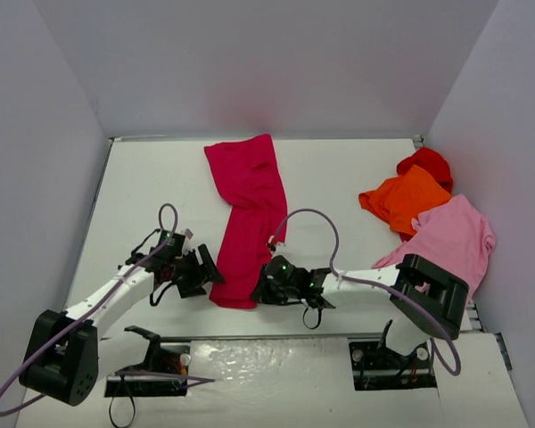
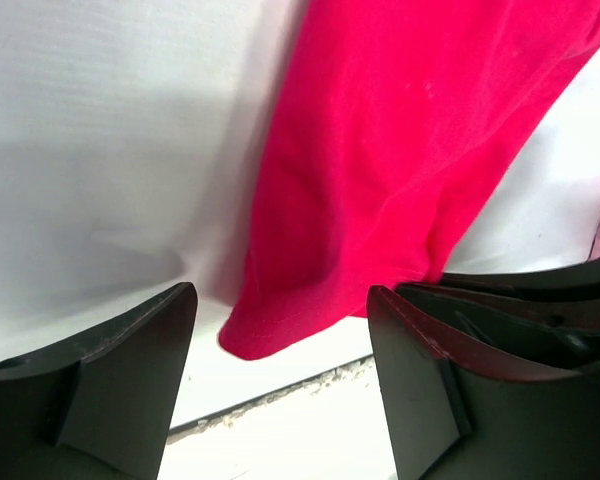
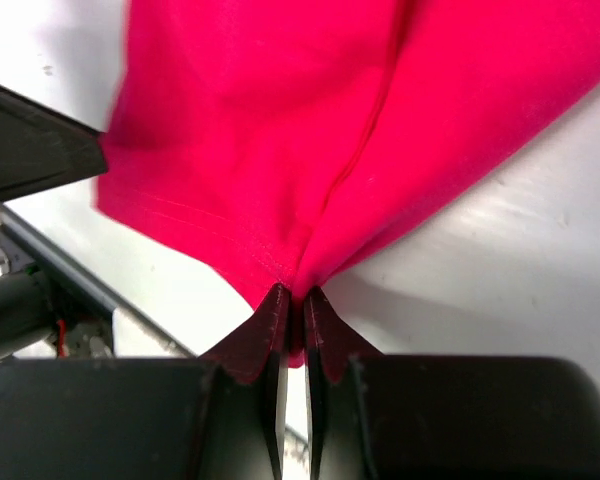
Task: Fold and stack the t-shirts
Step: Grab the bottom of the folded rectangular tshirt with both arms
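Clenched on the near hem of the crimson shirt with the right claw; left claw spread wide (hem corner between its fingers). Stretched lengthwise mid-bench.

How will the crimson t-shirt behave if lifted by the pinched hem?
Likely floppy: the crimson t-shirt creases into folds at the right gripper, so it should drape and trail. Probably light: it looks like thin cloth lying flat on the table. A one-corner grip may bunch it; the left gripper is open near the hem.
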{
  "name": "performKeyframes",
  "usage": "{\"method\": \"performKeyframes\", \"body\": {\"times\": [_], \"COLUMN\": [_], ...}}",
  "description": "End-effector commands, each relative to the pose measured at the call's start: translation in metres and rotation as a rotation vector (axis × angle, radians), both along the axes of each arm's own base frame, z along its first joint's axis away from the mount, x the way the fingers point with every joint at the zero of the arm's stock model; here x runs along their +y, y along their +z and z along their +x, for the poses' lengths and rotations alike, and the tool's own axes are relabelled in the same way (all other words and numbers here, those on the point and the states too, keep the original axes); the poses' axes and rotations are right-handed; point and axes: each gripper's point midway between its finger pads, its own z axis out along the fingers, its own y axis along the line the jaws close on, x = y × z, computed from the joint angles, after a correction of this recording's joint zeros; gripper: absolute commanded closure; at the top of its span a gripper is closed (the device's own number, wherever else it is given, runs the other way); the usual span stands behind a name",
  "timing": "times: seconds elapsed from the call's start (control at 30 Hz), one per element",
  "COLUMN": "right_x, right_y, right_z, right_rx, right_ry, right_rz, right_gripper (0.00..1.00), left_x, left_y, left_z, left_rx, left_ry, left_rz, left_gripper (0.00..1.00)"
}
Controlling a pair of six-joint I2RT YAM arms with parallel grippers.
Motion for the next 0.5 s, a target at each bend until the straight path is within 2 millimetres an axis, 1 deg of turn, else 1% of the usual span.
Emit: {"method": "performKeyframes", "body": {"times": [0.0,0.03,0.17,0.33,0.4,0.47], "right_x": [-0.006,-0.006,-0.002,0.003,0.006,0.008], "right_y": [0.040,0.044,0.046,0.035,0.034,0.033], "right_z": [0.003,0.004,0.004,-0.001,-0.003,-0.004], "right_rx": [-0.081,-0.088,-0.090,-0.061,-0.057,-0.052], "right_ry": [0.006,0.004,0.009,0.030,0.036,0.040], "right_rz": [0.016,0.024,0.036,0.041,0.050,0.052], "right_gripper": [1.00,1.00,1.00,1.00,1.00,1.00], "left_x": [-0.001,-0.001,0.001,0.003,0.001,-0.006], "left_y": [0.025,0.026,0.017,-0.006,-0.012,-0.017], "left_z": [0.010,0.011,0.010,0.001,-0.002,-0.002], "left_rx": [-0.060,-0.062,-0.041,0.043,0.065,0.074], "left_ry": [0.021,0.023,0.028,0.008,0.003,0.011], "left_rz": [-0.016,-0.013,0.005,0.031,0.020,-0.024], "left_gripper": [0.34,0.35,0.33,0.28,0.27,0.27]}}
